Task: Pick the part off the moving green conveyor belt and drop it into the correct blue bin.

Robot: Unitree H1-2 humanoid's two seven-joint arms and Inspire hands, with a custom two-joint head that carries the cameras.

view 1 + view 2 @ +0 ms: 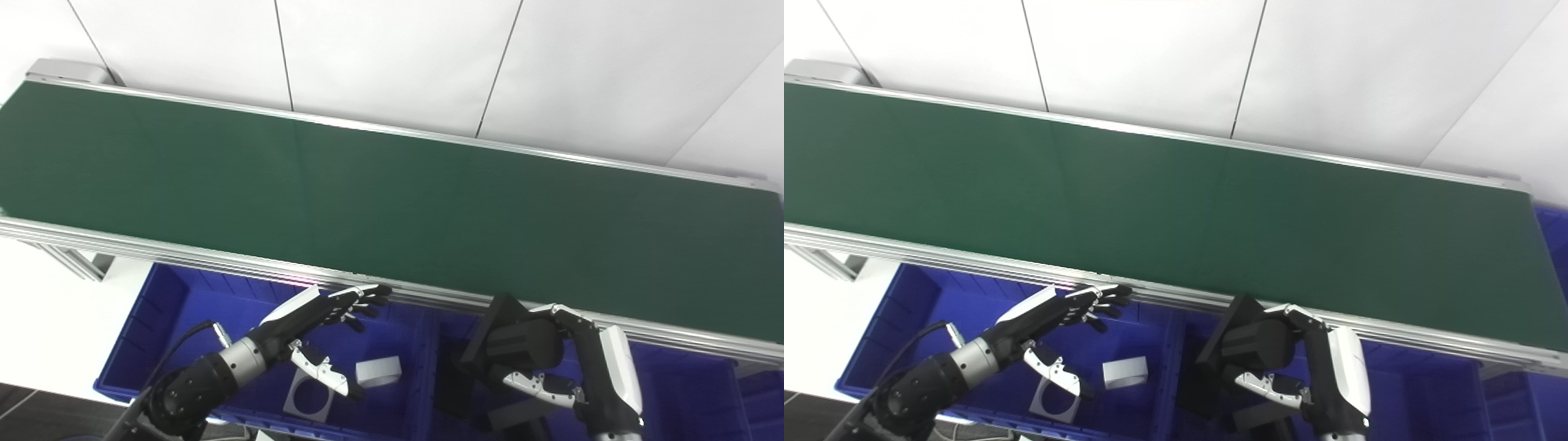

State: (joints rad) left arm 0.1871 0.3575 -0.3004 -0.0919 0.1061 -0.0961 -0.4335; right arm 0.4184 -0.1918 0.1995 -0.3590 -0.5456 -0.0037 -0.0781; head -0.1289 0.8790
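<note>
Part (511, 340) in play is one black chunk, a flat square plate with a fat cylinder stuck on it, and it's clamped in the right hand (560, 355), fingers over the top and thumb under. It hangs above the right blue bin (692, 392), down at about 5 o'clock, just this side of the belt rail. That bin already has dark parts lying in it under the hand; I can't count them, they blur together.

Left hand (318, 334) is at about 6 o'clock over the left blue bin (159, 318), empty, fingers stretched out flat toward the rail and thumb hanging down, so wide open. Two light grey parts sit in that bin: one small block (378, 371) and one square plate with a round hole (309, 401), right beside each other.

One green conveyor belt (392, 202) runs across from 9 to 3 o'clock, nothing riding on it. White wall panels (392, 55) behind it at 12.
</note>
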